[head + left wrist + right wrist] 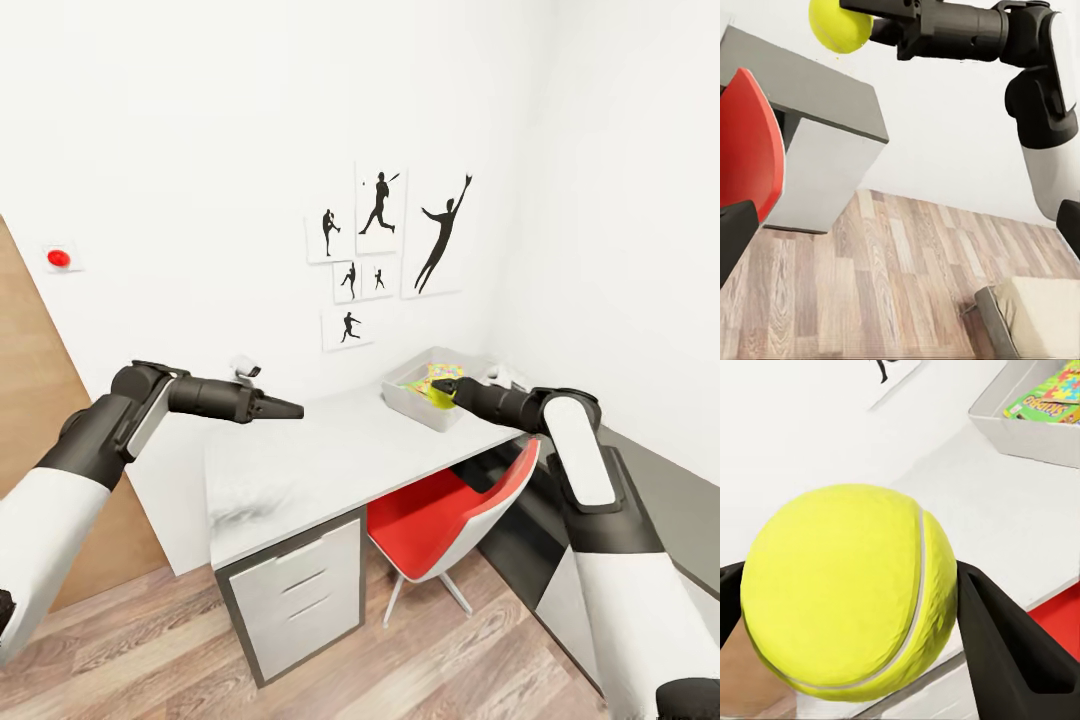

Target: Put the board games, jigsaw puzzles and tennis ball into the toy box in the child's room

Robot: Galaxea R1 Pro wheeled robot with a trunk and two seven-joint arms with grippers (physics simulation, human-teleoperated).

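My right gripper (pixel 447 392) is shut on the tennis ball (pixel 440 399), a yellow-green ball held up in the air, well short of the toy box (pixel 415 405). Up close, the tennis ball (pixel 847 592) sits between the dark fingers (pixel 1009 656). Beyond it, the grey toy box (pixel 1020 431) holds a green board game (pixel 1042 405) and a jigsaw puzzle (pixel 1071 382). My left gripper (pixel 292 409) hovers open and empty over the table's left part. Its camera sees the tennis ball (pixel 838 26) from the side.
A red chair (pixel 440 515) is tucked under the table, beside white drawers (pixel 300 590). Silhouette posters (pixel 385 245) hang on the wall behind. A lower dark side desk (pixel 660 480) runs along the right wall. A bed corner (pixel 1035 315) lies on the wood floor.
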